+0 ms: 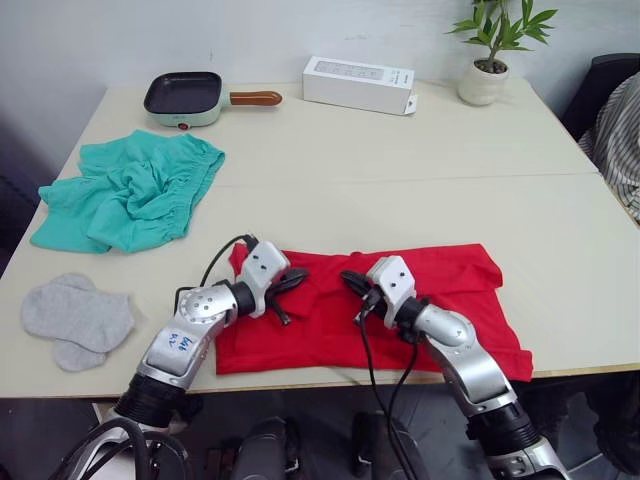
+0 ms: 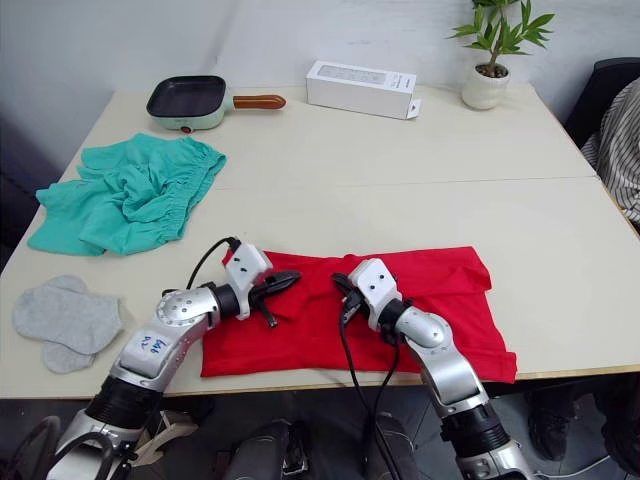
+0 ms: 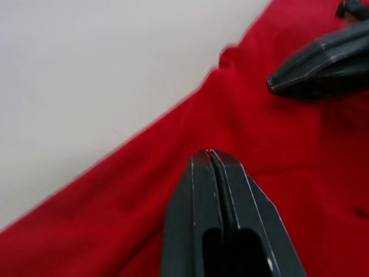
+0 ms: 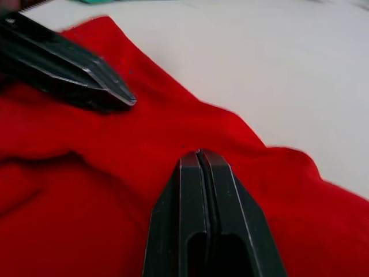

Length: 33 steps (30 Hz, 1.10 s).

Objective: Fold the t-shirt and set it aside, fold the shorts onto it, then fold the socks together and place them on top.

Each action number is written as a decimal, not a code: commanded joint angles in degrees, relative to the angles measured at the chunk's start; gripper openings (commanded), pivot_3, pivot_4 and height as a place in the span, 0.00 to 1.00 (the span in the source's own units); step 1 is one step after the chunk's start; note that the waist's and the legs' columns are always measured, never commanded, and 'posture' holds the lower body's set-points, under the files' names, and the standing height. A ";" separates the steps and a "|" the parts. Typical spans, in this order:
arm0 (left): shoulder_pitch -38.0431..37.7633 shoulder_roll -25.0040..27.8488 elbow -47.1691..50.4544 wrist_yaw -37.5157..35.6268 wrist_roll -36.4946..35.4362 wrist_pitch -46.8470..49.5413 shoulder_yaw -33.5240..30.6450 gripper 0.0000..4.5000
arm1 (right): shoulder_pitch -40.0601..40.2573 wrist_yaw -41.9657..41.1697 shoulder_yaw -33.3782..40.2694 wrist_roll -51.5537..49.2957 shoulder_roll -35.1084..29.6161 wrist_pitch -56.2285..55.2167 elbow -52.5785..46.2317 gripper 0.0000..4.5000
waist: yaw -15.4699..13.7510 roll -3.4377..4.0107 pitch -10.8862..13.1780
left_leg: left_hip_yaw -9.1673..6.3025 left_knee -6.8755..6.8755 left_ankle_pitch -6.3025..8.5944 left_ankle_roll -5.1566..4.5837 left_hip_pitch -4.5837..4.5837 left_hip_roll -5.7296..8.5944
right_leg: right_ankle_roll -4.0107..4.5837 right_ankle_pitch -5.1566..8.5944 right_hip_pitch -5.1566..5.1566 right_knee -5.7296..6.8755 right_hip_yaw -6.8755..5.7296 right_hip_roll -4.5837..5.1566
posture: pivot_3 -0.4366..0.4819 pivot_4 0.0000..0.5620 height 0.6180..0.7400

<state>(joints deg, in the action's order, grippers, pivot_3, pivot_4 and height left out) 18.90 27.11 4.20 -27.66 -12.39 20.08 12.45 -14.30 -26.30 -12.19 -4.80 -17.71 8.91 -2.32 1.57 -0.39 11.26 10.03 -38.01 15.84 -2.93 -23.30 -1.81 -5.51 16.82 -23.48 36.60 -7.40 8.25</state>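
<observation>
Hidden or cut off: you can't see the collar or chest print of the bright red cloth t-shirt (image 1: 400, 300); it lies folded into a wide band with its near edge over the front edge of the table. A striped cloth (image 1: 618, 130) at the right border is cut off, so you cannot tell what it is.
Left gripper (image 3: 210, 153): your left wrist view shows its two black fingers pressed together, tips over the red cloth; whether any fabric is pinched you cannot tell.
Right gripper (image 4: 199, 153): fingers likewise closed flat against each other above the shirt, pointing toward the left one, a little apart from it.
Shorts: the teal-green soft shorts (image 1: 130, 190) lie crumpled at the table's left, well apart from the shirt.
Socks: the light grey knit ankle socks (image 1: 75, 318) sit overlapping near the front left corner.
Surface: you have a pale beige table (image 1: 400, 170).
Far side: a small mint-green square pan with a brown handle (image 1: 185, 98), a long white box (image 1: 358, 84) and a potted green plant (image 1: 488, 60) stand before a white wall.
</observation>
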 commanded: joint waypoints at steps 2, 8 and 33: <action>-3.44 -0.40 0.01 6.84 3.22 2.78 -5.97 0.01 | 1.69 3.40 9.46 0.22 -4.10 -1.24 5.84 0.00 | -0.06 -0.20 -0.22 | -0.02 0.00 0.00 0.00 0.06 -0.03 | 0.00 0.00 0.07 -0.02 0.00 0.10 | 0.48 0.27 1.00; -1.58 -3.38 -8.36 11.33 3.22 -0.66 -12.45 0.01 | 1.06 6.93 21.63 -2.95 -7.65 -3.04 15.93 0.00 | -0.21 -0.67 -0.86 | -0.16 0.01 0.03 0.01 0.15 -0.04 | 0.00 0.00 0.25 -0.11 -0.07 0.27 | 0.48 0.27 1.00; 3.49 -5.96 -9.06 -5.86 0.19 -7.17 -9.05 0.01 | 1.28 -0.25 11.31 -6.81 2.20 -7.27 2.87 0.00 | -0.42 -0.39 -1.02 | -0.09 0.12 0.07 -0.03 -0.03 0.07 | 0.01 0.00 0.06 -0.18 -0.12 0.21 | 0.48 0.27 1.00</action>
<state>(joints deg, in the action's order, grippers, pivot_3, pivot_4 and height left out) 21.96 21.39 -4.86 -34.92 -13.75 13.71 3.09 -12.95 -27.50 -2.04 -12.77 -15.14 3.60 0.69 1.15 -0.78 10.24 9.95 -37.90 15.92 -2.98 -23.32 -1.72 -5.51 16.81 -23.40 36.41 -7.50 8.47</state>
